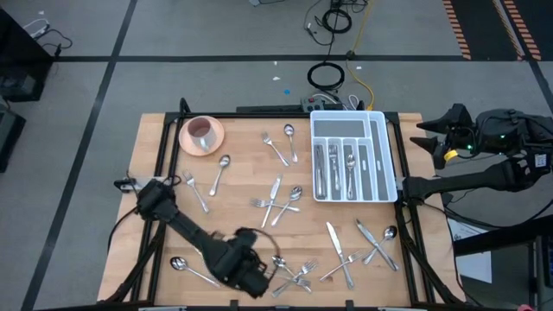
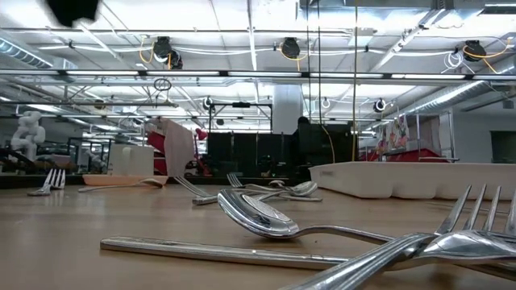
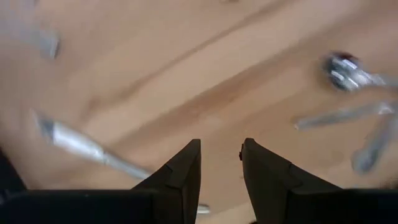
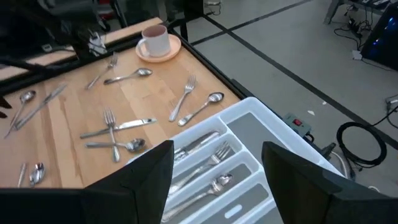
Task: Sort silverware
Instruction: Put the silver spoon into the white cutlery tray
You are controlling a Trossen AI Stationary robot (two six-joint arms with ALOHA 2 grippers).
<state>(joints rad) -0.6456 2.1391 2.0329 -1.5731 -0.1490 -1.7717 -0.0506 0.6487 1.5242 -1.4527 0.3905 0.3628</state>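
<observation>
**Sorting barely begun: a few pieces in the tray, most of the silverware on the table**

In the high view we count only a handful of pieces lying in the compartments of the white divided tray (image 1: 390,155), which sits at about 2 o'clock on the table (image 1: 242,186). The right wrist view shows forks and at least one spoon already slotted there. The bulk of the silverware (image 1: 281,203) lies loose on the wood: a scatter near the centre, a tangle at 6 o'clock, another cluster at 4 o'clock, a few pieces at 12 o'clock, and a spoon at 8 o'clock. The pink cup (image 1: 201,132) on its saucer stands at 11 o'clock, apart from the job.

Our left gripper (image 3: 221,163) hovers between the 6 o'clock tangle and the 8 o'clock spoon, fingers parted with nothing between them; a utensil handle lies just beside one finger. Our right gripper (image 4: 217,163) waits off the table's 3 o'clock edge, spread wide and empty, looking across the tray.

We judge that most of the work remains, starting with a pick from the near pile.
</observation>
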